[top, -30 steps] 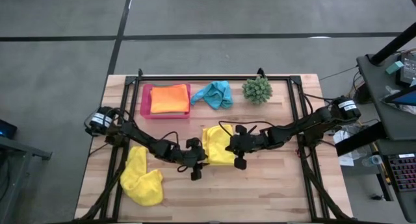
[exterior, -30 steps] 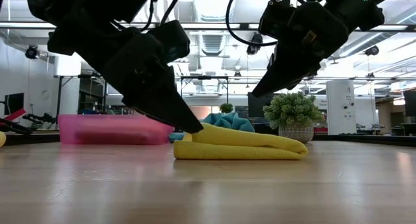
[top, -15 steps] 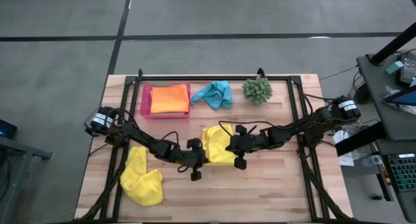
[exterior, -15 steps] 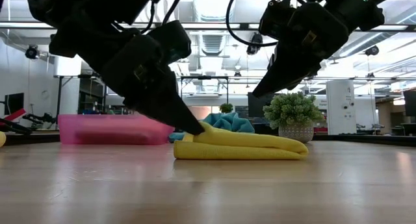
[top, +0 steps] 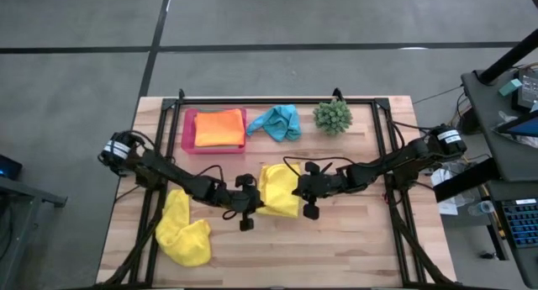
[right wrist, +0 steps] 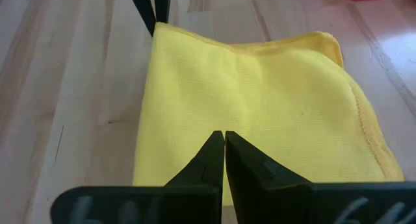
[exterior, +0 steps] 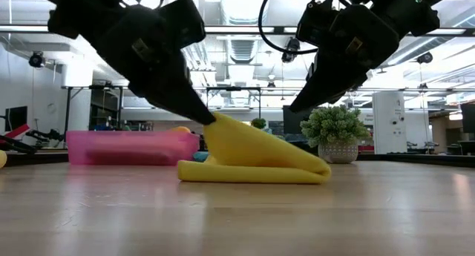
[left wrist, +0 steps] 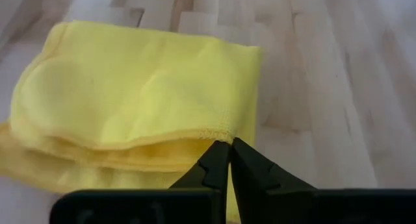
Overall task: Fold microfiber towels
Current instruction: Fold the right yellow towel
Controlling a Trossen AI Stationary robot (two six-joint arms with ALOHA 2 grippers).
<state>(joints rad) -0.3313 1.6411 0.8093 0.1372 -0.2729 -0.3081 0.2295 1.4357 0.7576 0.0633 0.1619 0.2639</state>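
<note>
A folded yellow towel (top: pixel 276 179) lies mid-table, its left edge raised off the wood. My left gripper (exterior: pixel 210 119) is shut on that edge. My right gripper (right wrist: pixel 224 138) hangs shut above the towel's right part (exterior: pixel 292 107) and touches nothing. A second yellow towel (top: pixel 185 233) lies crumpled at the near left. An orange towel (top: pixel 220 128) rests in the pink tray (top: pixel 188 130), and a turquoise towel (top: pixel 277 120) lies bunched beside it. My left gripper pinches the hemmed edge of the towel's upper layer (left wrist: pixel 211 134) between its two fingers. The fingers come slanting down from the table's left. That edge is lifted and the cloth slopes down from it; the lower fold and right part (exterior: pixel 297 173) stay on the table.
A spiky green plant ball (top: pixel 333 115) stands at the far right of the table. Black rails (top: pixel 382 155) run along the table's left and right sides. Bare wood (top: pixel 336 248) spreads toward the near edge.
My left gripper has risen and drawn back a little toward the table's left edge, taking the towel's left edge up with it. The towel, flat before, now slopes up to the fingers and has slid slightly left; its right part stays down.
</note>
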